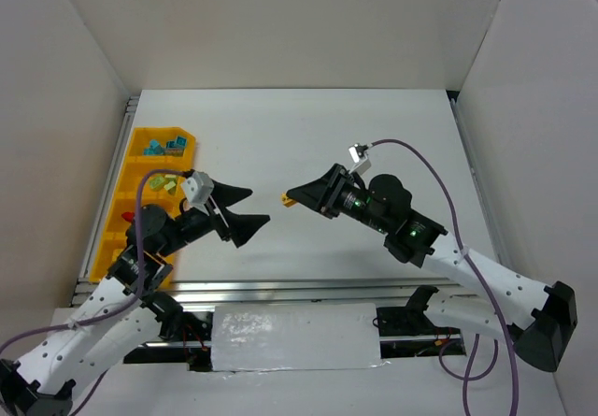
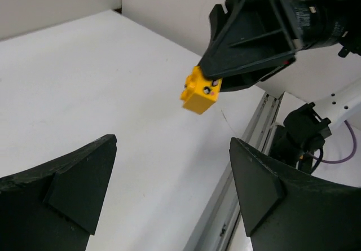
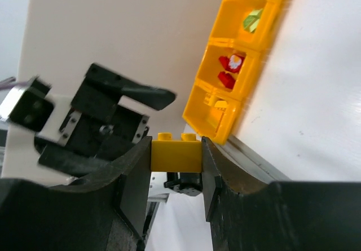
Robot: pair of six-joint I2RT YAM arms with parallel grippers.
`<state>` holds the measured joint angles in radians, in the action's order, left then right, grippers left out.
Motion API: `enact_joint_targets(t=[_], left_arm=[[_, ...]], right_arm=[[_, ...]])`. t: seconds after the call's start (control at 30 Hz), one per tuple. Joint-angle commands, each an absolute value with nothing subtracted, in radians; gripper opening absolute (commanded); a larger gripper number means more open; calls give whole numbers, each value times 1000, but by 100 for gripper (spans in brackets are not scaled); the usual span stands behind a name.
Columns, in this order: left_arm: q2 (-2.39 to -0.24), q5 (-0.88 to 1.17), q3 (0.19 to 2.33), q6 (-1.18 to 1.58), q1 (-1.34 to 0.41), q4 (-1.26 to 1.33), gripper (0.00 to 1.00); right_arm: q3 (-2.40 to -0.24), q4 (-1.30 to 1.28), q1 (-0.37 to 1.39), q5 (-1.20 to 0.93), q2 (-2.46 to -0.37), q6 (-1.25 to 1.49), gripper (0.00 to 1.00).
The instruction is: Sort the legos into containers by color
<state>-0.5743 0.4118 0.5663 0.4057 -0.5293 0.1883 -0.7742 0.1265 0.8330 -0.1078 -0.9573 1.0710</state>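
My right gripper [image 1: 288, 197] is shut on a yellow lego [image 3: 176, 154], held in the air over the middle of the table; the brick [image 2: 200, 93] sticks out of its black fingertips. Facing it from the left, my left gripper [image 1: 260, 205] stands open, with nothing between its fingers [image 2: 84, 172]. A short gap separates it from the brick. The containers are compartments of one yellow-orange tray [image 1: 140, 137] at the table's left edge. They hold teal legos [image 1: 173, 145], pale green legos [image 1: 166, 182] and red legos [image 3: 231, 65].
White walls close in the table on the left, back and right. A metal rail [image 1: 308, 290] runs along the near edge, between the arm bases. A purple cable [image 1: 425, 168] loops above the right arm.
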Motion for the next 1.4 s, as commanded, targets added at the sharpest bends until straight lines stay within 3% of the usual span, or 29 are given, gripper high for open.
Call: enact_joint_targets(t=[0.0, 0.2, 0.33, 0.67, 0.77, 0.97, 1.2, 1.23, 1.37], left_arm=[[-589, 270, 568, 173, -641, 377, 94], [-646, 157, 496, -41, -859, 581, 94], [-695, 103, 498, -81, -937, 581, 92], [-775, 67, 529, -74, -954, 615, 82], [-775, 66, 545, -75, -954, 609, 71], [-752, 112, 535, -74, -954, 635, 69], [-768, 133, 548, -68, -956, 614, 49], [-772, 135, 549, -66, -956, 612, 41], [-796, 138, 566, -71, -956, 591, 29]], right_arm=[[-824, 41, 801, -84, -925, 1040, 0], [-833, 38, 785, -167, -934, 1037, 0], [-805, 64, 778, -209, -907, 1049, 0], [-761, 133, 778, -301, -905, 1075, 0], [-756, 132, 778, -307, -913, 1074, 0], [-741, 163, 781, -325, -922, 1084, 0], [-738, 175, 784, -337, -925, 1089, 0], [-738, 182, 784, -344, -928, 1091, 0], [-735, 199, 785, -354, -933, 1098, 0]])
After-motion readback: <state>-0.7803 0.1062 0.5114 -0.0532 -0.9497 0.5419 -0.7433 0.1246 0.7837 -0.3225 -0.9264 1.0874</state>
